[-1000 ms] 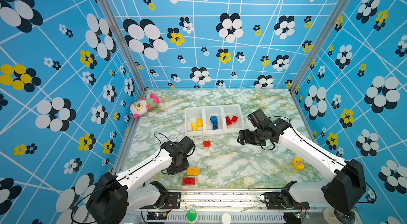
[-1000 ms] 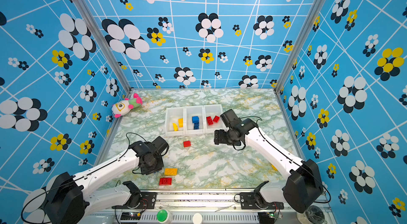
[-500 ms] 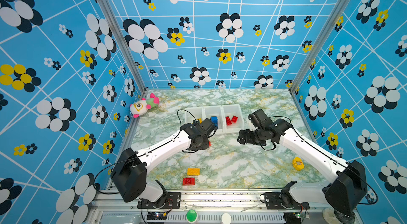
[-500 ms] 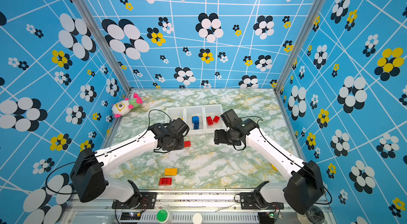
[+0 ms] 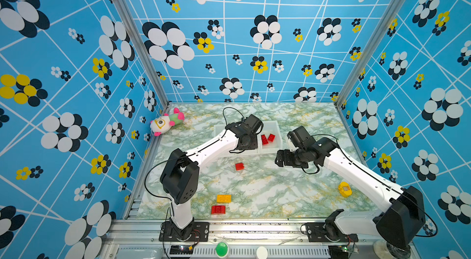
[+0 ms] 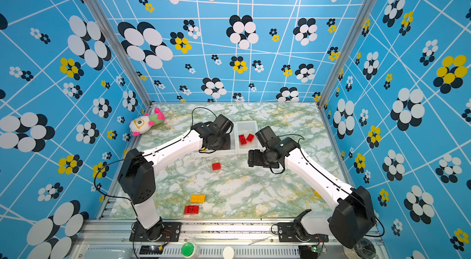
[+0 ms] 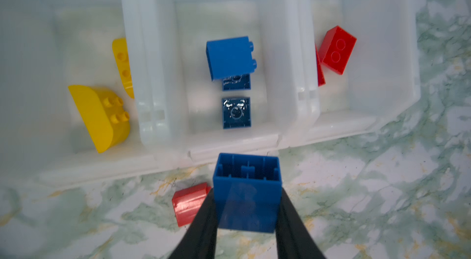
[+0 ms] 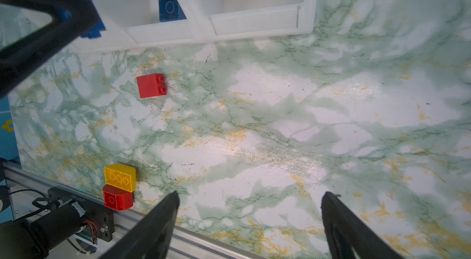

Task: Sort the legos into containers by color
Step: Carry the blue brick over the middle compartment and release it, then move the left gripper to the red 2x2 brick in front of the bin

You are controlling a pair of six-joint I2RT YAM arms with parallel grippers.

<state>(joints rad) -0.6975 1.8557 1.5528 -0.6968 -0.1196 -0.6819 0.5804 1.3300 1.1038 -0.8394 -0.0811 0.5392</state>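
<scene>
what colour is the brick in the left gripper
Blue. The held brick shows best in the left wrist view.

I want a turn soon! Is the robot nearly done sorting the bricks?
Over halfway. Done: yellow bricks, blue bricks and red bricks lie in their bins. In hand: the left gripper holds a blue brick near the middle bin. Left: two loose reds, a loose yellow and a round piece on the table.

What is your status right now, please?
Left gripper shut on blue brick, near middle bin front rim. Right gripper open, empty. Nothing blocking the bin.
</scene>
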